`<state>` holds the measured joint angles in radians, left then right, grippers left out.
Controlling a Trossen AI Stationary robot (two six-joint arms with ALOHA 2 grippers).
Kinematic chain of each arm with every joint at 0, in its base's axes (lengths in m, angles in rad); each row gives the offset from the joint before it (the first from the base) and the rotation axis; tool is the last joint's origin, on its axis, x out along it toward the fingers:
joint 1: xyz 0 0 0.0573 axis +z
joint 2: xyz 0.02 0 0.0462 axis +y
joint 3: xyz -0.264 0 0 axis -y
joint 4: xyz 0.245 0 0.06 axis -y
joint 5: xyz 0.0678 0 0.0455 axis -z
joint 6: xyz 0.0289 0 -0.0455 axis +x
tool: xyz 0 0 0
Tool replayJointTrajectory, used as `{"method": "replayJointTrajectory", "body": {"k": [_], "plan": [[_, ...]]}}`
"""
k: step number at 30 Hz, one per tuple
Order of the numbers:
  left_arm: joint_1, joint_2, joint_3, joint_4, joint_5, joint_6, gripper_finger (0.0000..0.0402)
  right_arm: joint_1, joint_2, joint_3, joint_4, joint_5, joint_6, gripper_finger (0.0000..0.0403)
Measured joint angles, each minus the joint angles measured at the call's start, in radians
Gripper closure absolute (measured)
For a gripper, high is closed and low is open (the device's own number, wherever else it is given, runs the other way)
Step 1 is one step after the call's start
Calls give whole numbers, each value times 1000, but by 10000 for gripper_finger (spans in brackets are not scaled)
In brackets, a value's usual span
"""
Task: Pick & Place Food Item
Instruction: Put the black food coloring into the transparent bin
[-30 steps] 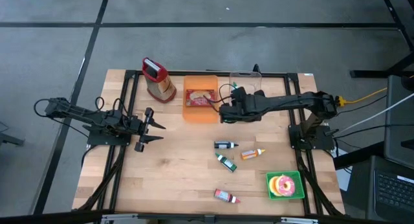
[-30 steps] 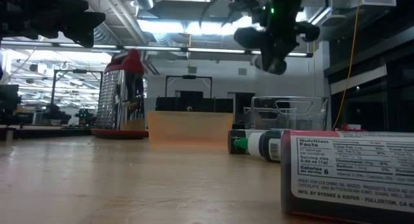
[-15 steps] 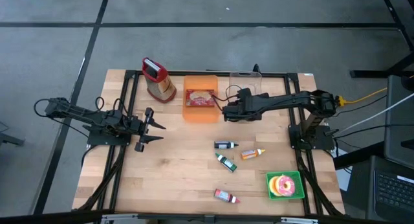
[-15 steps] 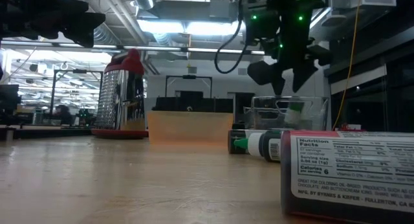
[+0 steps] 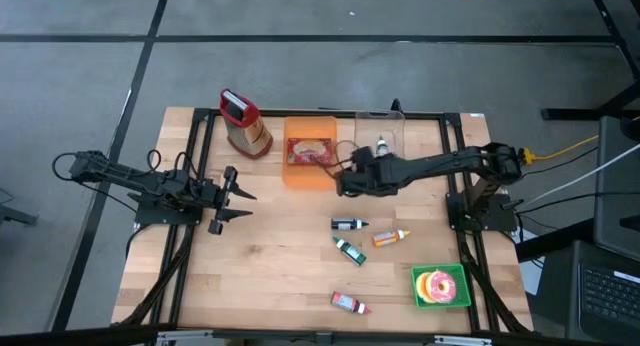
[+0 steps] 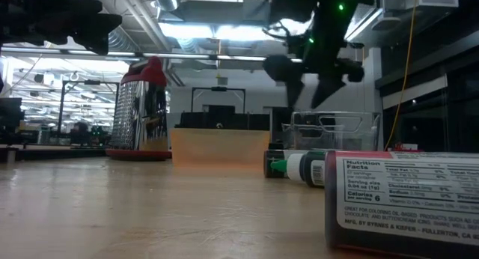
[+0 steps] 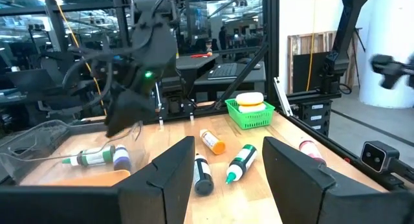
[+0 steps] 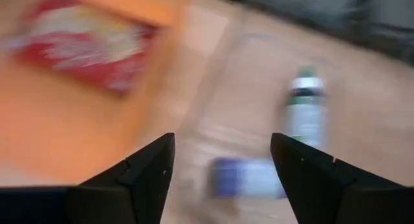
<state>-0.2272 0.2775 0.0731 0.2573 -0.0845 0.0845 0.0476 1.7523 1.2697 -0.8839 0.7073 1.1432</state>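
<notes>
Beside the orange bin (image 5: 310, 171), right gripper (image 5: 343, 182) hovers, jaws wide, empty.
Left gripper (image 5: 243, 205) waits apart over bare tabletop (image 5: 270, 266), jaws parted, empty.

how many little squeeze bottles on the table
6: black-capped bottle, green bottle, orange bottle mid-table; pink bottle near green basket; two bottles in clear plastic bin, where more may hide.

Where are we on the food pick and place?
Partway, it seems: a red food packet lies in the orange bin, and two bottles are in the clear container. In hand: nothing; the right gripper hangs open beside the bin. The left gripper waits open at the left. Left: four bottles and the donut basket remain on the table.
</notes>
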Motion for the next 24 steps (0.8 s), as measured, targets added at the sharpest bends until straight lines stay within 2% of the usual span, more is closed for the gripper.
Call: {"method": "replayJointTrajectory", "body": {"k": [4, 9, 12, 18, 24], "plan": [[0, 0, 0, -3, 0, 0, 224, 72, 0, 0, 211, -133, -137, 149], [0, 0, 0, -5, 0, 0, 224, 172, 0, 0, 398, -197, -251, 149], [0, 0, 0, -5, 0, 0, 224, 220, 3, 0, 410, -246, -267, 150], [0, 0, 0, -7, 0, -1, 224, 298, 41, -1, 352, -256, -261, 150], [0, 1, 0, -18, -2, -1, 224, 314, 110, -1, 294, -324, -238, 150]]}}
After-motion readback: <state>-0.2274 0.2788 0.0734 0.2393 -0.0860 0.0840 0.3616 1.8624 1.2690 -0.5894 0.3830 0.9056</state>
